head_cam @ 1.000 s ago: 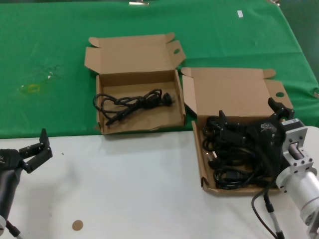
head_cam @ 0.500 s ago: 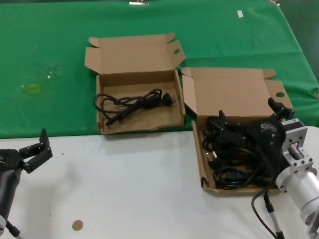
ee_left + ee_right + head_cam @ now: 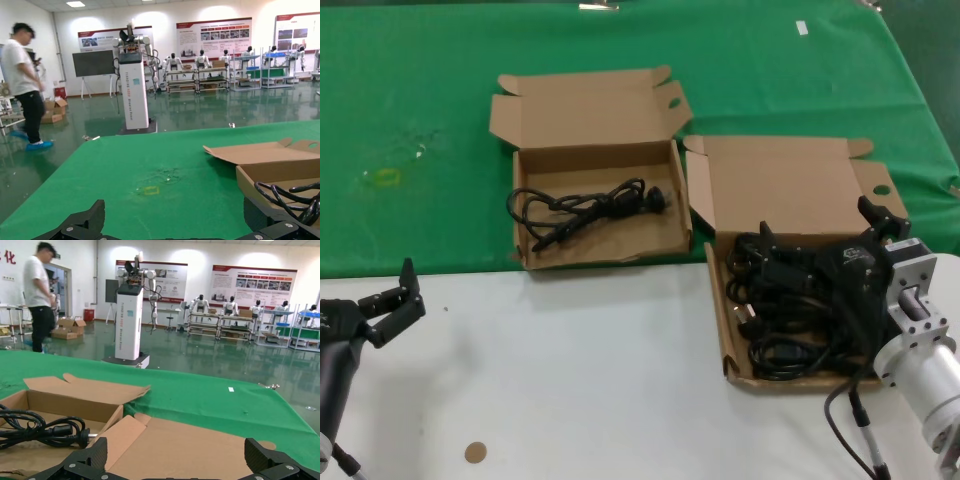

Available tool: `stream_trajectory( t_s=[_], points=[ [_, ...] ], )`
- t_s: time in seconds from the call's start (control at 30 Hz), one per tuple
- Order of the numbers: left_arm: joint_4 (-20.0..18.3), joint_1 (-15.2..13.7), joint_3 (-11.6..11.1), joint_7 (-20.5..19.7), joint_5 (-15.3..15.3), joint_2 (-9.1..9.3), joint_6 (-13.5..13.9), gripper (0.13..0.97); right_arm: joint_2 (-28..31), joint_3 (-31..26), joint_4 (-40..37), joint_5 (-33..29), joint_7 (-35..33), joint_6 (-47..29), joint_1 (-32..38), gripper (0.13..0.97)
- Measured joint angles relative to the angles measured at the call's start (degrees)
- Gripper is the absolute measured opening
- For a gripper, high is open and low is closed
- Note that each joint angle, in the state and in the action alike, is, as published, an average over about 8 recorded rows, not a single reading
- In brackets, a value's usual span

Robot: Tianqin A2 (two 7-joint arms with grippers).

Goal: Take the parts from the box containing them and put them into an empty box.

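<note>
The box containing the parts (image 3: 718, 290) stands at the right with its broad lid (image 3: 785, 185) folded back flat. A heap of black cables (image 3: 775, 310) fills it. My right gripper (image 3: 820, 230) hangs open just above that heap, holding nothing. The other box (image 3: 670, 235), with splayed lid ears, lies left of it and holds one black cable (image 3: 585, 208). The right wrist view shows my right gripper (image 3: 177, 450) facing the brown lid (image 3: 190, 440), with the single cable (image 3: 45, 432) off to one side. My left gripper (image 3: 388, 290) waits open over the white table at the near left.
The right box straddles the border between the green cloth (image 3: 420, 90) and the white table (image 3: 580, 380). A small brown disc (image 3: 474, 452) lies near the front edge. A yellowish mark (image 3: 382, 177) shows on the cloth at the left. A person (image 3: 25, 85) stands beyond the table.
</note>
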Motion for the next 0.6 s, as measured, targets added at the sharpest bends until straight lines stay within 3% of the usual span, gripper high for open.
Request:
stream_trajectory(
  t_s=[0.6],
  points=[
    [0.00, 0.00, 0.00, 0.00, 0.00, 0.00, 0.00, 0.966, 0.00, 0.00, 0.00, 0.00, 0.00, 0.00, 0.00, 0.966]
  ],
)
